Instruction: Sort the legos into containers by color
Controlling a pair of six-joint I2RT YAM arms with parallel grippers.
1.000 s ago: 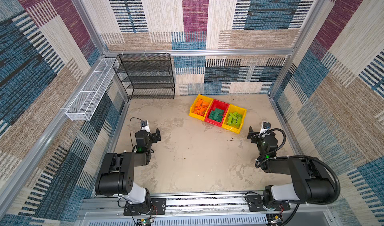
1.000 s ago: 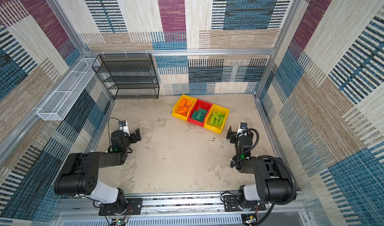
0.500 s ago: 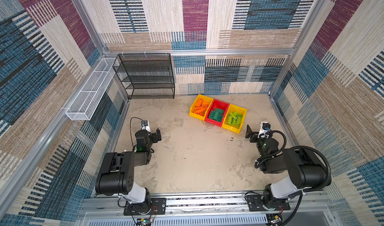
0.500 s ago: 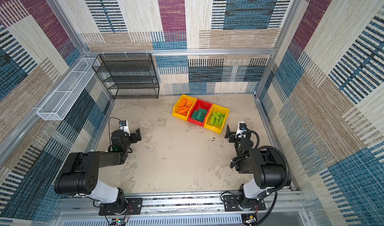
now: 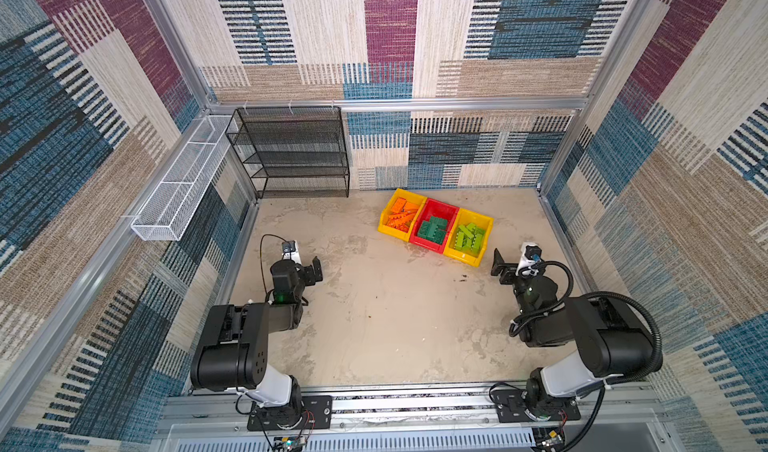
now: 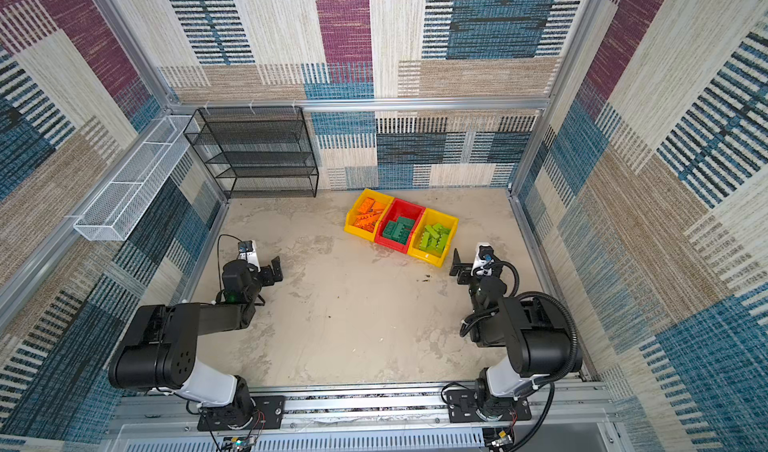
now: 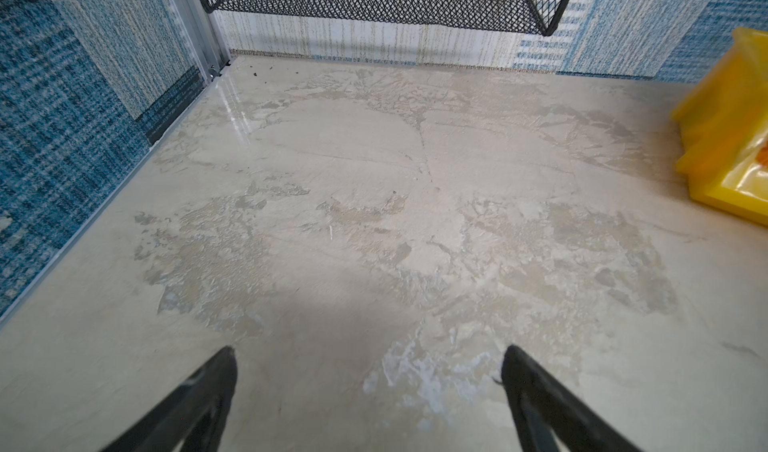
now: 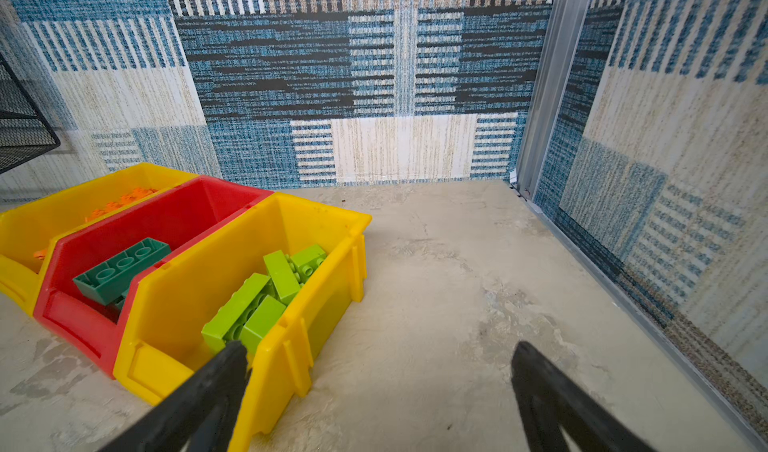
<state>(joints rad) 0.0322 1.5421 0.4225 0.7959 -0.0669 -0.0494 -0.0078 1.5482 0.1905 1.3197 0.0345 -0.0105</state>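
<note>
The left pincer (image 7: 368,358) and the right pincer (image 8: 380,348) both gape wide, holding nothing. The legos (image 5: 432,229) lie in the containers (image 5: 428,247), one color per bin: orange, dark green, lime. No brick shows loose on the desk (image 5: 395,312), so the sorting looks finished.

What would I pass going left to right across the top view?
White wire basket → left gripper → yellow bin of orange bricks → red bin of dark green bricks → other yellow bin of lime bricks → right gripper.
</note>
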